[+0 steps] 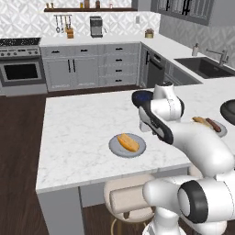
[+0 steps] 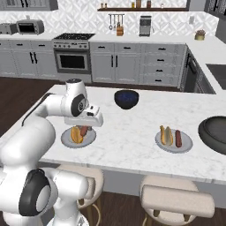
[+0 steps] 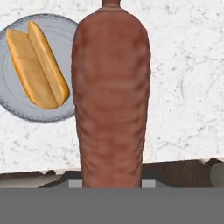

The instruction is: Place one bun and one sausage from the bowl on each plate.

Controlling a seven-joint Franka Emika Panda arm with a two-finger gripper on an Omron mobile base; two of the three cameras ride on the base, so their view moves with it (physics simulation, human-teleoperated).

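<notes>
My gripper [image 2: 84,125] is shut on a red-brown sausage [image 3: 111,100], which hangs over the counter just beside the left light-grey plate [image 2: 66,139]. That plate [image 3: 65,30] carries one golden bun [image 3: 37,63], also seen in the left base view as the bun [image 1: 128,142] on its plate [image 1: 114,149]. The sausage's lower end [image 2: 84,131] shows under the hand. A second plate [image 2: 187,144] to the right holds a bun [image 2: 166,134] and a sausage [image 2: 178,138]. The wide dark bowl [image 2: 214,131] sits at the far right.
A smaller blue-black bowl [image 2: 126,99] stands toward the back of the marble island. Stools [image 2: 176,201] are tucked under the near edge. Open marble lies between the two plates.
</notes>
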